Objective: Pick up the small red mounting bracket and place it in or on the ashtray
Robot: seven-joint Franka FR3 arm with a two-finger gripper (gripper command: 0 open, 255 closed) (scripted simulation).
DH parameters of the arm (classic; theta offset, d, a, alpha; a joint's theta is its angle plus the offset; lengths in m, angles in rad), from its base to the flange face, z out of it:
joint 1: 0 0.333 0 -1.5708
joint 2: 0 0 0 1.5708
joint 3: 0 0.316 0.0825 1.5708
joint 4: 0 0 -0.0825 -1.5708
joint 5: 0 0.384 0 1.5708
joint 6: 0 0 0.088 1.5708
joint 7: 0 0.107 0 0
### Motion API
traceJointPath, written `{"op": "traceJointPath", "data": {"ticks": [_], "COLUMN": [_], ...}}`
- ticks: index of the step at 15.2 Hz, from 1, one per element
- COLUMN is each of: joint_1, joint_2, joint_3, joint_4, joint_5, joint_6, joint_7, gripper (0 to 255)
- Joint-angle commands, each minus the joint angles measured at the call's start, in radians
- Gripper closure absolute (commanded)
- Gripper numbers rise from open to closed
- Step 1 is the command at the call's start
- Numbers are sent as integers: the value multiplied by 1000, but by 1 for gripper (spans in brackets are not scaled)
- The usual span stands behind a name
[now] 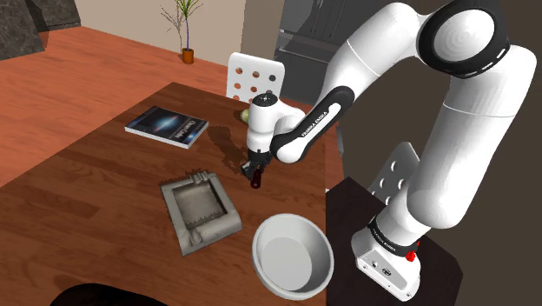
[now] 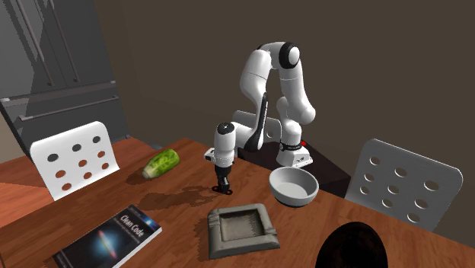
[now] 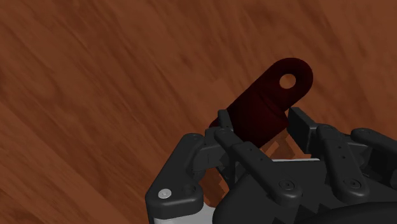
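Gripper [image 3: 261,121] fingers pinching the dark red mounting bracket [image 3: 273,95] over table [image 1: 104,174]; grey ashtray [image 1: 176,217] near, beside white bowl [image 1: 294,259]; farther off, book [image 2: 114,236] seemingly lettered "Clean Code".

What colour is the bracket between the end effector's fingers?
The bracket is dark red, almost maroon; the wrist view shows it best.

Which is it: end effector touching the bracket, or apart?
Touching: the wrist view shows the end effector clasping the dark red mounting bracket between both fingers.
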State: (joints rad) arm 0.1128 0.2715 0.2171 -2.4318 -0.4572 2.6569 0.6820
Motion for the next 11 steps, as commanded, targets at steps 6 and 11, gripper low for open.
{"op": "traceJointPath", "data": {"ticks": [6,11], "joint_1": [-18,-28], "joint_2": [-69,-137], "joint_3": [29,50], "joint_4": [-9,-12], "joint_5": [63,124], "joint_6": [-54,-111], "joint_7": [-53,-104], "gripper": [255,255]}}
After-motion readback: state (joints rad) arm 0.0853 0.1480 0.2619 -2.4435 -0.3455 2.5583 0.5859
